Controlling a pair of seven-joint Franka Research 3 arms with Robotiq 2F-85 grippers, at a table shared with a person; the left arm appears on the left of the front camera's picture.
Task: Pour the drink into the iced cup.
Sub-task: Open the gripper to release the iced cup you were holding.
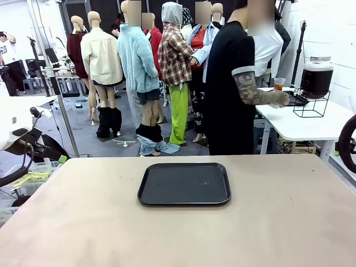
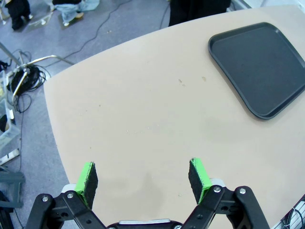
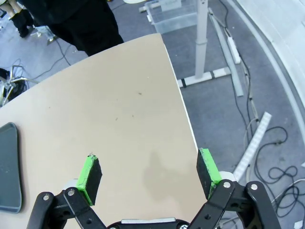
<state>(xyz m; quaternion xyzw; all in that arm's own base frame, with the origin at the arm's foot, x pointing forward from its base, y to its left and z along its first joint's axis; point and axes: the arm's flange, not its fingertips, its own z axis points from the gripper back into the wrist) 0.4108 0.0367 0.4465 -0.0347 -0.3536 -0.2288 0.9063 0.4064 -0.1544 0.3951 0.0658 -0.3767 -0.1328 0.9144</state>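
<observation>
The drink (image 1: pixel 316 79) is a dark brown liquid in a lidded glass dispenser jar on a wire stand, on a white side table at the far right. A clear cup (image 1: pixel 278 84) with amber contents stands beside it; whether it holds ice I cannot tell. A person in a black shirt reaches a hand (image 1: pixel 280 98) toward that spot. My left gripper (image 2: pixel 143 179) hangs open over bare tabletop with nothing between its fingers. My right gripper (image 3: pixel 148 174) is open too, above the table near its right edge.
A black tray (image 1: pixel 183 183) lies in the middle of the beige table (image 1: pixel 278 222), and it is seen at upper right (image 2: pixel 259 67) from the left wrist and at the left edge (image 3: pixel 7 167) from the right wrist. Cables and table legs are on the floor past the table's right edge.
</observation>
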